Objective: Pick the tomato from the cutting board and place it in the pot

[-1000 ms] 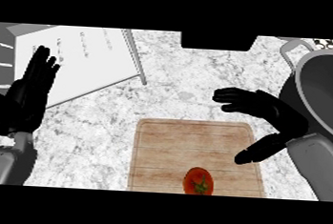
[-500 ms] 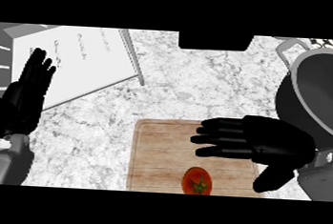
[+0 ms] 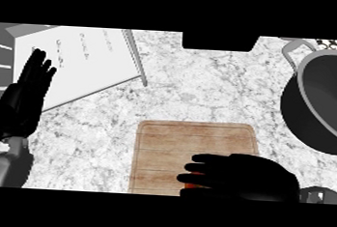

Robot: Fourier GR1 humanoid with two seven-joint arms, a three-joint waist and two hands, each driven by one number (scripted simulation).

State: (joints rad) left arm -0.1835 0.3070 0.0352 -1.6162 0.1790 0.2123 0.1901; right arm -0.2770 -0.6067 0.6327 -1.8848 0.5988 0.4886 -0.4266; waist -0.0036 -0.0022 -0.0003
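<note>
My right hand (image 3: pixel 243 176) curls over the tomato (image 3: pixel 190 185), mostly hidden on the wooden cutting board (image 3: pixel 195 146) at the surface's near edge, not yet lifted toward the pot (image 3: pixel 321 109) at the right edge; my left hand (image 3: pixel 22 98) rests open.

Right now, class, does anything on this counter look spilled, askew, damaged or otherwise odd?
Nothing stands out. The cutting board lies flat and square on the counter, and the pot stands upright at the right. The right hand covers the tomato, with only a red sliver visible. No spills show.
</note>
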